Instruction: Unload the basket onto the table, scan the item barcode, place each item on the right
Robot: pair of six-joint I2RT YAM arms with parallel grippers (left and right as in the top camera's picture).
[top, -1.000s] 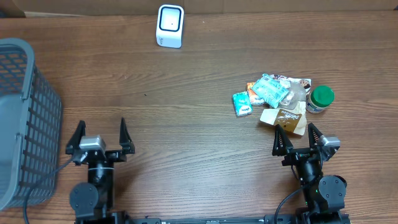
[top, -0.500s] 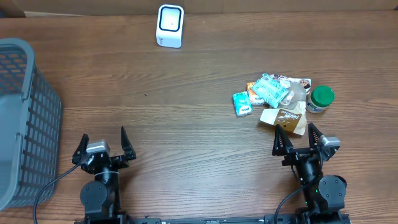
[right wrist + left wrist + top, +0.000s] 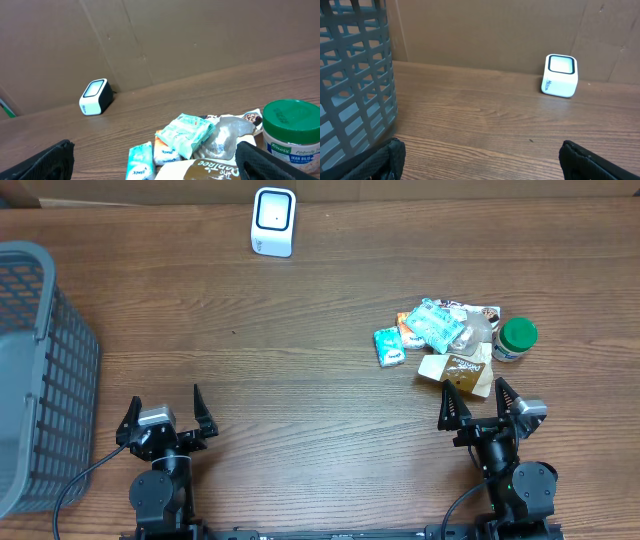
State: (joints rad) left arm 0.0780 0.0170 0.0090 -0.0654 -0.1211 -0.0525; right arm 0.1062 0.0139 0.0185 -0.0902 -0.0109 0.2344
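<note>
With the left gripper [image 3: 164,400] and right gripper [image 3: 476,395] both wide apart and empty, the packets [image 3: 435,328] lay at the right, just beyond the right one, seemingly light, soft and slippery, best pinched across one edge.

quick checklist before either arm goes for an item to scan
1. ok: left gripper open, holding nothing.
2. ok: right gripper open, holding nothing.
3. ok: scanner standing at the table's far side, nothing in front of it.
4. not ok: packets lie overlapping in a heap, none clearly separate.
5. ok: green-lidded jar upright at the heap's right edge.
6. cannot tell: which face of any item carries the barcode.
</note>
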